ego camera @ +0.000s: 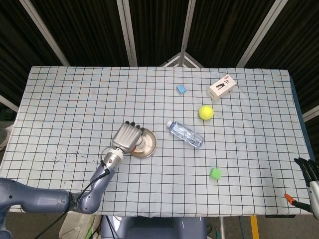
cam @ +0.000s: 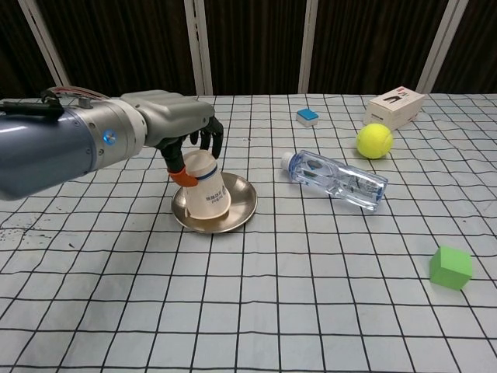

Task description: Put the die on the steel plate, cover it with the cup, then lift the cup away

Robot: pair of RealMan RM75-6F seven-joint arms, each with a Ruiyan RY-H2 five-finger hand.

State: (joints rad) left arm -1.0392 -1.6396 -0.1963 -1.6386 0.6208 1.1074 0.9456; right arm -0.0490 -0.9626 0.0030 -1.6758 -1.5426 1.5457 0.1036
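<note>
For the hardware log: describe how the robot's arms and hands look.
Left arm: smooth grey-blue shell, small blue light, thin cables along it. Left hand: silver-grey back, black fingers, orange thumb tip. Right hand: black fingers, an orange tip, mostly cut off at the frame edge.

Cup (cam: 206, 194): white paper cup, dark band near base, small print on side. Inverted, mouth down, slightly tilted, over middle of steel plate; whether rim touches plate cannot be told. Gripped around base from above by left hand (cam: 190, 134).

Steel plate (cam: 242, 203): round, shallow, shiny. Flat on tabletop, left of centre, nearer front edge than back.

Die: hidden, not visible in either view.
</note>
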